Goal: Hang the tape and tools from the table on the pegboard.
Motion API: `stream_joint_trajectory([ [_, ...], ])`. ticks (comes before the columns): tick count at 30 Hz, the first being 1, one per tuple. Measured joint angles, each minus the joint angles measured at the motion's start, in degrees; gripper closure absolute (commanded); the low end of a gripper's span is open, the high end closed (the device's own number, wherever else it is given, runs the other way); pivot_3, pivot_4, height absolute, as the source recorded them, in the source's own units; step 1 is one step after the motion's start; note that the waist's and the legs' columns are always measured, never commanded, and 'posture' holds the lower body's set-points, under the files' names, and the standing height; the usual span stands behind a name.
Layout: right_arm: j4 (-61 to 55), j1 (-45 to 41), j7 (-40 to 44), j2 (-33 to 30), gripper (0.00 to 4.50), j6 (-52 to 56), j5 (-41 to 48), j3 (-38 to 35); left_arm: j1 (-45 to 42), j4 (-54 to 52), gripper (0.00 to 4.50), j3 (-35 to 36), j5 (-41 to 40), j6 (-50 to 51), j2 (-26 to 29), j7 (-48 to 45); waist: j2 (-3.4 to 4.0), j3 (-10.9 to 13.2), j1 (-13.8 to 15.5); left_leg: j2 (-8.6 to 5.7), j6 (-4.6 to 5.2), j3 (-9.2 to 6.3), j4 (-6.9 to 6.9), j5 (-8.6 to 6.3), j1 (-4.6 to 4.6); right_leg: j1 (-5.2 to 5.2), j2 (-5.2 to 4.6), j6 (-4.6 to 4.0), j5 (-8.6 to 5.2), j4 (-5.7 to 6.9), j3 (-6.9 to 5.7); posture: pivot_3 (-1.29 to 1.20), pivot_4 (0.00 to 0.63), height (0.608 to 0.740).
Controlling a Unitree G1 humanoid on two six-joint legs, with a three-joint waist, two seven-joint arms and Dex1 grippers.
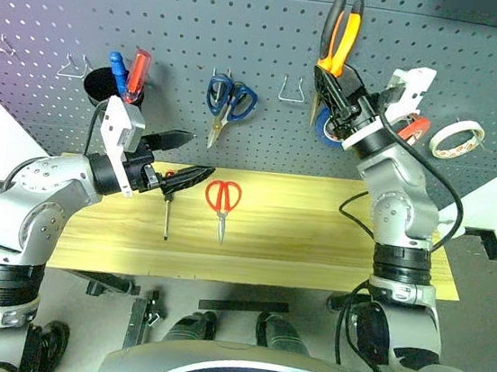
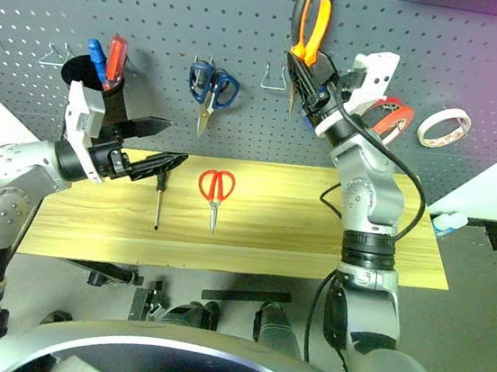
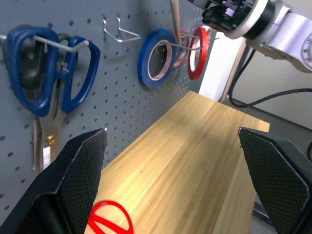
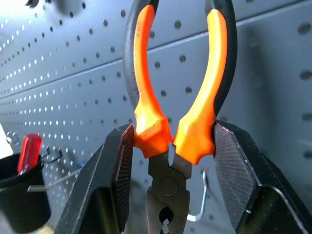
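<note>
My right gripper (image 4: 170, 146) is shut on the pliers (image 1: 342, 34) just below their orange-and-black handles. It holds them up against the dark grey pegboard (image 1: 250, 23) with the handles pointing up. The thin red tape (image 3: 197, 52) hangs on a pegboard hook behind my right wrist. Red-handled scissors (image 1: 222, 199) and the slim screwdriver (image 1: 167, 208) lie on the light wood table (image 1: 314, 239). My left gripper (image 1: 177, 159) hovers open above the screwdriver's handle with nothing between its fingers.
Blue-handled scissors (image 1: 230, 100) and a blue tape roll (image 3: 156, 58) hang on the board. A bare wire hook (image 1: 292, 89) sits between them. A black cup (image 1: 107, 85) holds blue and red screwdrivers. A white-cored roll (image 1: 456, 139) hangs at far right.
</note>
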Motion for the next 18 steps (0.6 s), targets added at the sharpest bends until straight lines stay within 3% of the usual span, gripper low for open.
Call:
stream_joint_trajectory([
  [18,19.17,-8.0,0.79,3.9,2.43,-16.74,-6.81,1.14,0.86,-1.14,0.0,0.0,-0.15,0.09,-0.35,0.16,-0.04,-0.56,-0.01,0.0,-0.08,0.0,0.04,0.05,0.26,0.17,0.03,-0.02,0.01,0.16,0.04,0.0,0.106,0.74],
])
